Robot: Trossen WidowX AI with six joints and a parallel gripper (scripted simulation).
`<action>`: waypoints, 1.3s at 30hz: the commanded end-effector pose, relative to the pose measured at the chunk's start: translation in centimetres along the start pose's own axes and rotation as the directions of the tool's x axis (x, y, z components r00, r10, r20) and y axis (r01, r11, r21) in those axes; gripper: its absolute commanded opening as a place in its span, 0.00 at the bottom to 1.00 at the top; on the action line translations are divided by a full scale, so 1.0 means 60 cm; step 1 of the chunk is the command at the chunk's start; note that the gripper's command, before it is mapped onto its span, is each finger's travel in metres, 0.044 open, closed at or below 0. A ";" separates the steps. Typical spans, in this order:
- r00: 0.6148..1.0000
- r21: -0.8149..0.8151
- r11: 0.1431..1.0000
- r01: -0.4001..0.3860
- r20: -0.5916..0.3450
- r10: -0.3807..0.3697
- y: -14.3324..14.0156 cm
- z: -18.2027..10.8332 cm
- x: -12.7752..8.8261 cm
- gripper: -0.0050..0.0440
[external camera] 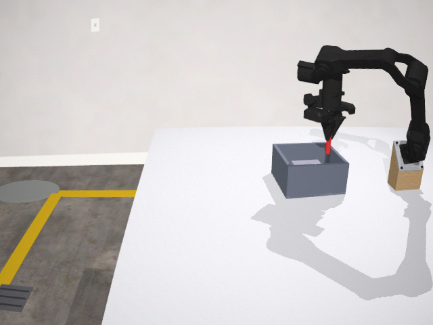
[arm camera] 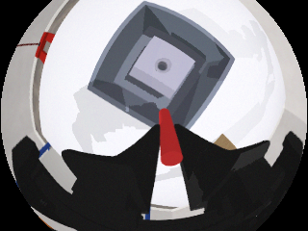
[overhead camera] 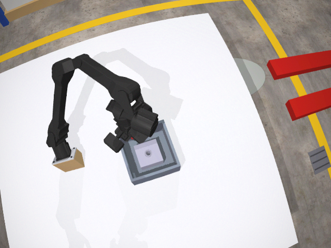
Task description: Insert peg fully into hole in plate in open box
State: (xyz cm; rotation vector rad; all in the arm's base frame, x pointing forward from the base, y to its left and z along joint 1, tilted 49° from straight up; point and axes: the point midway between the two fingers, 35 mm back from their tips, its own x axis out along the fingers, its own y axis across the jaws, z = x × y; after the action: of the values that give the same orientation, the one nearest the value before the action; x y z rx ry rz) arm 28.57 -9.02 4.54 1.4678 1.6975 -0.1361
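My gripper (external camera: 329,134) is shut on the red peg (external camera: 327,147), which hangs upright from the fingertips. The peg's lower end sits at about the height of the rim of the open grey box (external camera: 310,169), over the box's corner nearest the arm. In the wrist view the peg (arm camera: 167,138) points at the near wall of the box (arm camera: 161,67), short of the pale plate (arm camera: 161,62) and its hole (arm camera: 164,64). In the overhead view the wrist covers that corner; only a red speck of the peg (overhead camera: 132,138) shows. The plate (overhead camera: 147,153) and hole (overhead camera: 147,153) are uncovered.
The arm's base stands on a wooden block (overhead camera: 70,160) to the left of the box. The box walls (overhead camera: 152,152) rise around the plate. Red beams (overhead camera: 300,64) and yellow floor lines lie off the white table.
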 end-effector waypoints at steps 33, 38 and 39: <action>1.000 -0.001 1.000 0.003 -0.002 -0.003 -0.001 0.112 0.044 0.10; 1.000 -0.001 1.000 0.003 -0.002 -0.003 -0.002 0.112 0.068 0.10; 1.000 -0.001 1.000 0.003 -0.002 -0.003 -0.002 0.112 0.072 0.10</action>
State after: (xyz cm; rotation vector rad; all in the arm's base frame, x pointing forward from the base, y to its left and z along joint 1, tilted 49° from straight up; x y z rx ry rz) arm 32.33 -10.56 -1.88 1.4583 1.6943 -0.1346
